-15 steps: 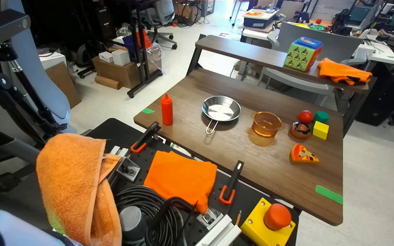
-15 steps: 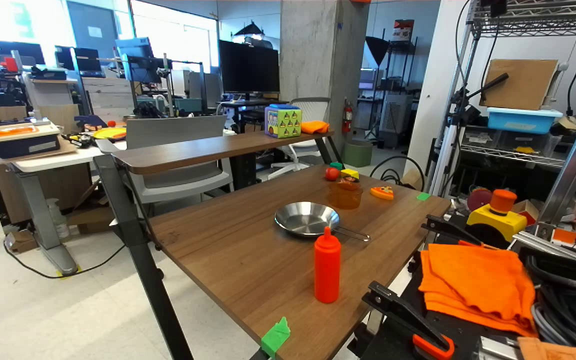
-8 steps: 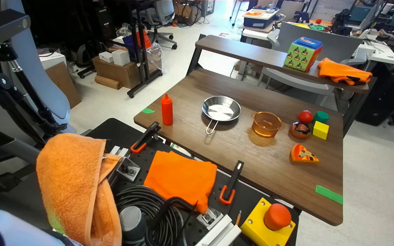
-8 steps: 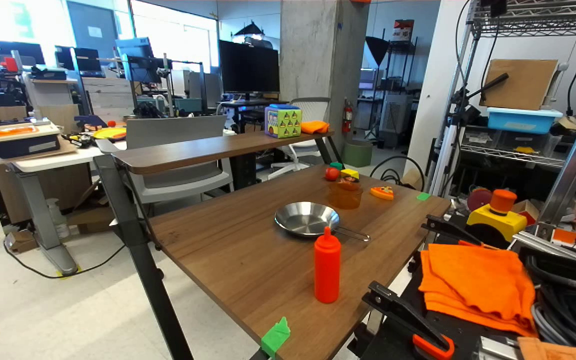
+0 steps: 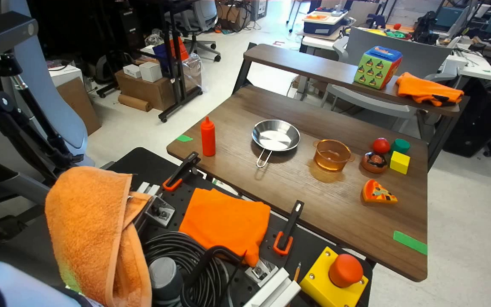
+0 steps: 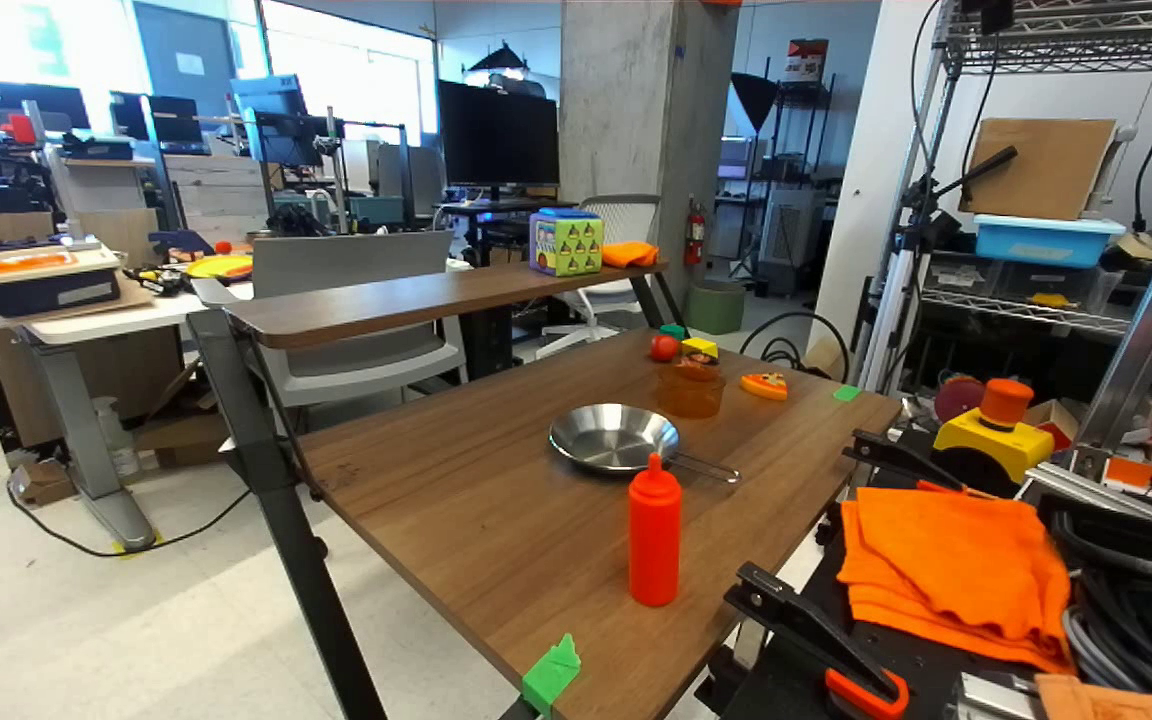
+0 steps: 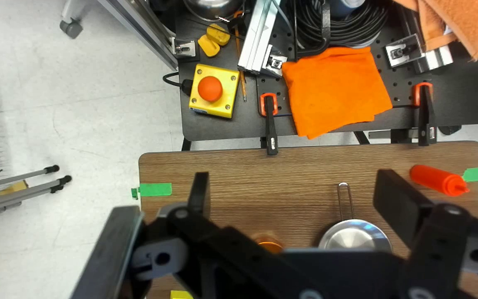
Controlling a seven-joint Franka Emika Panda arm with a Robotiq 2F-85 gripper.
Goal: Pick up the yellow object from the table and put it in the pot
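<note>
The yellow block [image 5: 400, 162] stands on the brown table in an exterior view, close to a brown round object and a green cylinder. It also shows in an exterior view [image 6: 700, 347], partly hidden behind the brown object. In the wrist view only its edge [image 7: 181, 295] shows at the bottom. The pot [image 5: 332, 155], translucent amber with small side handles, stands between the block and the silver pan. It also shows in an exterior view [image 6: 688, 392], and partly in the wrist view [image 7: 270, 246], where the gripper covers most of it. My gripper [image 7: 295, 187] is open and empty, high above the table.
A silver pan [image 5: 276, 135], a red bottle [image 5: 208, 137], a pizza wedge [image 5: 378, 192], a red ball [image 5: 381, 146], the green cylinder [image 5: 400, 146] and the brown round object [image 5: 374, 163] stand on the table. A raised shelf [image 5: 301, 63] runs along one side.
</note>
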